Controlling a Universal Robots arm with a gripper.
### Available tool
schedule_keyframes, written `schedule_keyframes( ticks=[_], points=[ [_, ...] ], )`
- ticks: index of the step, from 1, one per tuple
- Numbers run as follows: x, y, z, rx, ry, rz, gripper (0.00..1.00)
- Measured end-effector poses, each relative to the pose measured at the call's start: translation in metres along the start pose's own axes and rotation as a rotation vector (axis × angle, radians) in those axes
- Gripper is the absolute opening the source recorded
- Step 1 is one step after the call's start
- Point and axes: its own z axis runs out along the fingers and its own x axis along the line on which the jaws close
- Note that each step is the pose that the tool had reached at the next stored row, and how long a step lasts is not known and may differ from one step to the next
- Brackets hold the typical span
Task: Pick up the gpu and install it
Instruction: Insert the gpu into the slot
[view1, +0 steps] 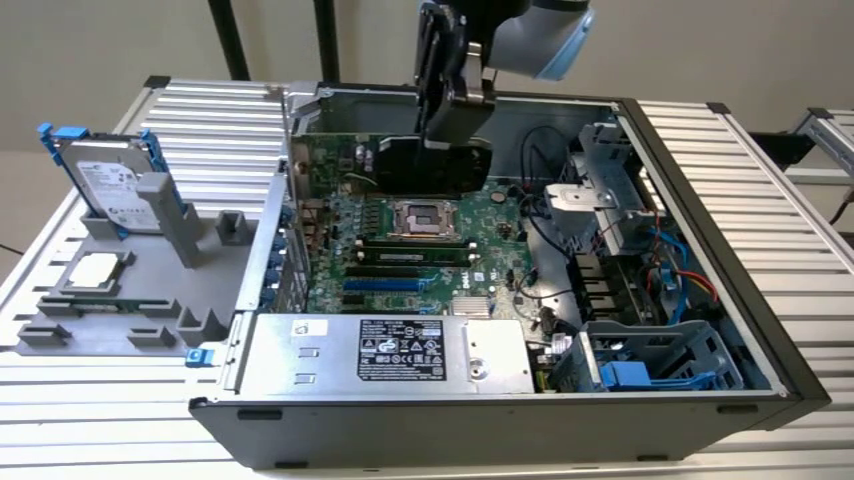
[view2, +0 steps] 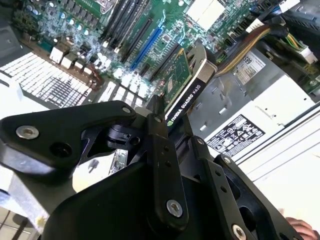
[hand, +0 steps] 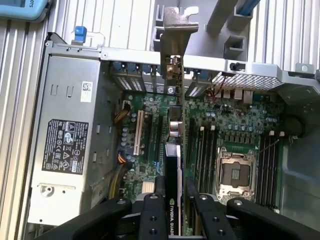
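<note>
my jaws pinch the graphics card (hand: 172, 165) by its top edge above the motherboard (hand: 235, 125) in the open case (hand: 250, 67), metal bracket (hand: 177, 30) toward the case's rear wall. lowered askew, the bracket could snag that wall's rim, or the card could miss its slot and scrape the board. memory slots (hand: 205, 150) crowd one side, power-supply cables (hand: 119, 172) the other.

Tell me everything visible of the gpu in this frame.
The gpu is a flat card: green board, black cooler on one face, silver end bracket. The hand grips it, fingers on both faces, holding it on edge above the motherboard inside the open case, not seated in any slot.
</note>
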Motion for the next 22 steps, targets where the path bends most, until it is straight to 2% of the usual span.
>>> schedule_keyframes(
  ticks=[6,12,18,22],
  points=[
    [0.0001,-0.0006,-0.0001,-0.0006,0.0081,-0.06,0.0],
    [0.0001,-0.001,0.0,-0.0009,0.0081,-0.061,0.0],
    [0.0001,-0.0012,0.0021,0.0004,-0.0048,0.037,0.0],
    [-0.0002,-0.0015,0.0032,0.0014,-0.0102,0.079,0.0]
  ],
)
